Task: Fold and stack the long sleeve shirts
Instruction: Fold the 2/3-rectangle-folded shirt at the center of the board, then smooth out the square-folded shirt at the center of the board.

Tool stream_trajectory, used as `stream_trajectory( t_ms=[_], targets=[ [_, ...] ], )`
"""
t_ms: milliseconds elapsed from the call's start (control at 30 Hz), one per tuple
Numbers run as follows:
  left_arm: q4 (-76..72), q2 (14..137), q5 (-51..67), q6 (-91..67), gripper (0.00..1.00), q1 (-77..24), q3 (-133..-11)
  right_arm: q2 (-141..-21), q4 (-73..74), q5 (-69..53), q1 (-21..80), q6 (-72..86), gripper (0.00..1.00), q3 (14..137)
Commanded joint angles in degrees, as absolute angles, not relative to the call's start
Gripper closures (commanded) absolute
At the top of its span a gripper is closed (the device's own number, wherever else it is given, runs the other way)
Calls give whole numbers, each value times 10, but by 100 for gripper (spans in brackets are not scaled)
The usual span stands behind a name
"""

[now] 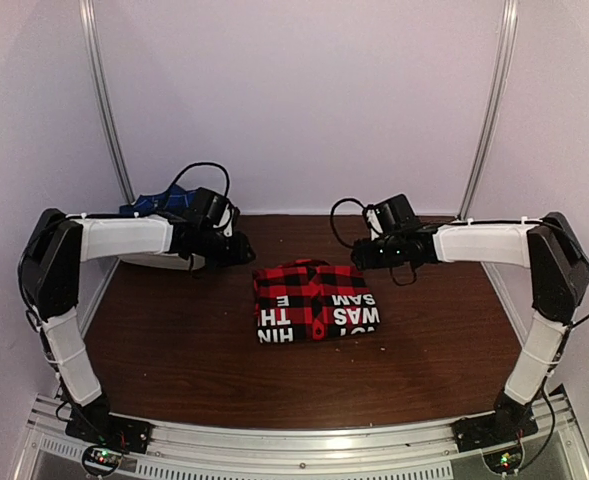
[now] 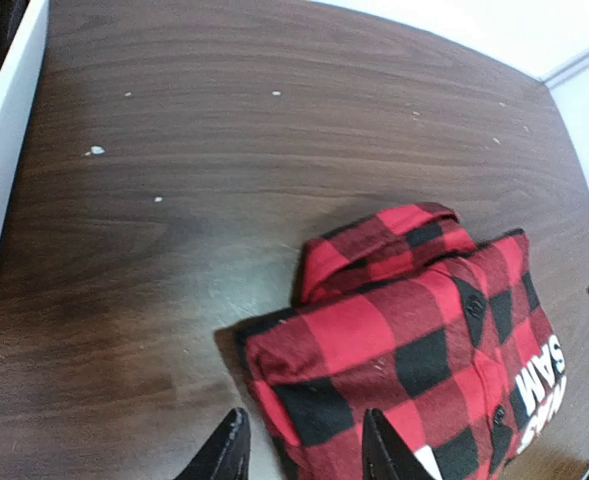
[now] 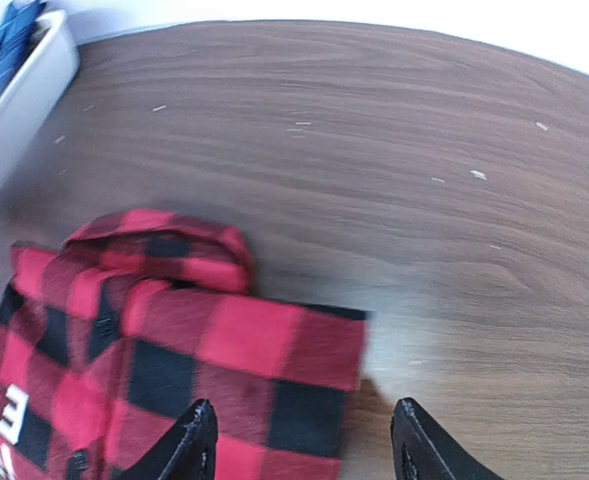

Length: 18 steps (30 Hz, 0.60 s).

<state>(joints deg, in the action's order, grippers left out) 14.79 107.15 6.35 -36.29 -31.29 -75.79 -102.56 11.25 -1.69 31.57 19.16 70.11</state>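
Folded red-and-black checked cloth shirt [image 1: 316, 300] lies mid dark wooden table [image 1: 174, 345]. Left gripper [image 2: 304, 455] and right gripper [image 3: 309, 445] are both spread and empty over its collar-end corners. It looks soft, light and floppy: you'd pinch all layers at a folded edge.

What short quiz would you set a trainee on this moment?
1. True or false: the red-and-black shirt lies folded on the table.
2. Where is the navy shirt? A: in the white bin; B: under the red-and-black shirt; C: clamped in jaws.
3. Fill in: the left gripper and right gripper both have jaws ____.
Key: 1 true; 2 A; 3 open.
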Motion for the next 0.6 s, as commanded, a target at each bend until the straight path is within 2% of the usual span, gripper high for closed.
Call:
stream_trajectory(
  t_ms=[0, 267, 567],
  targets=[
    [163, 1026, 55, -366, 64, -369, -729, -1033, 144, 10, 376, 163, 39, 732],
    [112, 1059, 98, -409, 78, -421, -705, -1150, 152, -20, 406, 163, 39, 832],
    [108, 1103, 105, -410, 82, -422, -681, -1315, 204, -20, 388, 173, 39, 1004]
  ],
)
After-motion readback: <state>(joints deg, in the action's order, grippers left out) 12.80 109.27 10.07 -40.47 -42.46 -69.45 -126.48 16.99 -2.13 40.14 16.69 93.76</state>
